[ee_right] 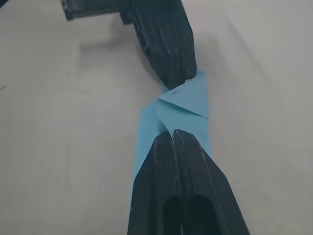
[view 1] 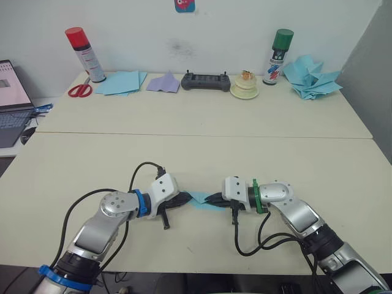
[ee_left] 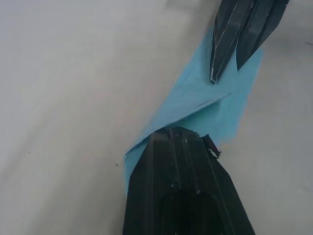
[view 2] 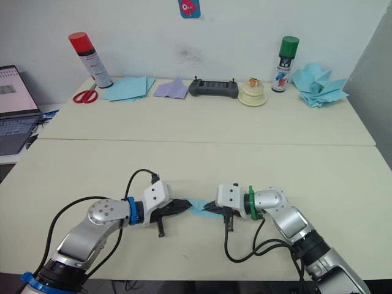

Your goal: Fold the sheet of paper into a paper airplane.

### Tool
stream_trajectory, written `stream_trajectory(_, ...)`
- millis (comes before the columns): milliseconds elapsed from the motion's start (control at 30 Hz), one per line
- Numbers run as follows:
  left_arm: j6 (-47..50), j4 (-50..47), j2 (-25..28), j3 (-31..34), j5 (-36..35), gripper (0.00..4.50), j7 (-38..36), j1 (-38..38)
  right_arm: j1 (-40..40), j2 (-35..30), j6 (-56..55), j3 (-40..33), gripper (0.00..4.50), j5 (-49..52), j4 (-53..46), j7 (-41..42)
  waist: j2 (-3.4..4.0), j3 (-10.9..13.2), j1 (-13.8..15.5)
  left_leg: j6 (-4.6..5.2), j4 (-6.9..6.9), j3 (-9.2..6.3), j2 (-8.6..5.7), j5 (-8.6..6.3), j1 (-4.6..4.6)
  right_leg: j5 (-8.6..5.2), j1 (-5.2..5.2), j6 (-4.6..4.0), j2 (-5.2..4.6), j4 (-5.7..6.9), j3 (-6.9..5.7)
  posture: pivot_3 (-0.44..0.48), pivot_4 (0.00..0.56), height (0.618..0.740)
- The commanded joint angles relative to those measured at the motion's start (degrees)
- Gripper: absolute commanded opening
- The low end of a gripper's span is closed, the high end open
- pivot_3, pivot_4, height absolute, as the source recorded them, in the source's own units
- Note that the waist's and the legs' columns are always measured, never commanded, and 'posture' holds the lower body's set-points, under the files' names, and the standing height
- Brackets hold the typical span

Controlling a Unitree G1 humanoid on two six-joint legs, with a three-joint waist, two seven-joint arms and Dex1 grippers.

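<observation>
Both grippers, left (view 1: 184,200) and right (view 1: 212,199), pinch the sheet of paper (view 1: 201,200), twisted between them near the table's (view 1: 196,153) front edge. We judge it light, floppy, tearable; pinch edges.

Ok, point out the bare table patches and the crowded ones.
Bare: the wide band of table between the back row and the grippers, and the surface outside each arm. Crowded: the back edge, from red can and scissors to the blue paper heap, and the front centre, where left gripper and right gripper pinch the sheet of paper.
</observation>
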Motion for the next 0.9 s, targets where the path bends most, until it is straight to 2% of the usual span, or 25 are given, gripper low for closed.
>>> stream_trajectory(33, 10.0, 3.3, 0.5, 3.6, -4.8, 0.0, -0.5, 1.2, 0.9, -0.3, -1.3, -0.1, 0.04, -1.5, 0.6, 0.1, -0.03, 0.0, 0.0, 0.0, 0.0, 0.0, 0.0, 0.0, -0.01, 0.0, 0.0, 0.0, 0.0, 0.0, -0.01, 0.0, 0.15, 0.74)
stream_trajectory(200, 17.6, -1.6, 2.4, 8.8, -15.6, 0.0, -5.4, -1.5, 0.9, -0.2, -2.2, 0.0, 0.04, -2.5, 1.1, 0.2, -0.16, 0.1, 0.0, 0.0, 0.01, -0.05, 0.01, 0.0, -0.04, -0.02, -0.04, -0.03, 0.0, 0.03, -0.07, 0.0, 0.15, 0.74)
stream_trajectory(333, 21.4, -5.6, 1.2, 9.4, -19.6, 0.0, -4.6, -4.0, 0.9, -0.2, -2.7, -0.3, 0.04, -2.7, 1.6, 0.0, -0.42, 0.4, 0.2, -0.01, 0.02, -0.07, 0.0, 0.0, -0.09, -0.01, -0.05, -0.03, -0.01, 0.03, -0.08, 0.0, 0.15, 0.74)
stream_trajectory(467, 15.0, -1.0, -4.8, 3.6, -10.2, 0.0, 3.4, -6.4, 1.0, -0.2, -3.4, -0.4, 0.04, -2.8, 1.5, 0.0, -0.45, 0.4, 0.4, -0.02, 0.06, -0.07, -0.02, 0.01, -0.07, -0.01, -0.01, -0.03, -0.04, 0.03, -0.07, 0.0, 0.15, 0.74)
stream_trajectory(567, 12.2, 1.5, -6.5, -0.2, -5.7, 0.0, 5.1, -5.7, 1.0, -0.1, -3.6, -0.4, 0.04, -2.9, 1.4, 0.1, -0.49, 0.4, 0.2, -0.02, 0.05, -0.05, -0.02, 0.01, -0.08, 0.1, -0.02, -0.22, -0.03, 0.03, -0.02, 0.0, 0.15, 0.74)
stream_trajectory(700, 10.9, 2.2, -7.0, -2.5, -3.9, 0.0, 4.8, -4.4, 1.1, 0.1, -2.5, -0.8, 0.04, -2.1, 0.7, 0.7, -0.5, 0.4, 0.3, -0.02, 0.03, -0.12, 0.0, 0.01, -0.06, 0.13, 0.0, -0.29, -0.02, 0.05, -0.06, 0.0, 0.15, 0.74)
stream_trajectory(800, 10.1, 2.2, -6.5, -3.3, -2.8, 0.0, 4.6, -3.7, 1.3, 0.0, -0.1, -1.0, 0.62, -0.5, -0.4, 2.0, -0.5, 0.4, 0.3, -0.02, 0.05, -0.09, -0.02, 0.01, -0.04, 0.11, 0.03, -0.25, -0.04, 0.06, -0.06, 0.0, 0.15, 0.74)
stream_trajectory(900, 8.6, 2.5, -5.7, -4.2, -1.5, 0.0, 3.9, -3.3, 2.0, -1.7, 4.0, -0.6, 1.65, 2.1, -3.4, 6.1, -0.5, 0.4, 0.4, -0.02, 0.06, -0.07, -0.03, 0.01, -0.03, 0.1, 0.04, -0.23, -0.04, 0.05, -0.05, 0.0, 0.15, 0.74)
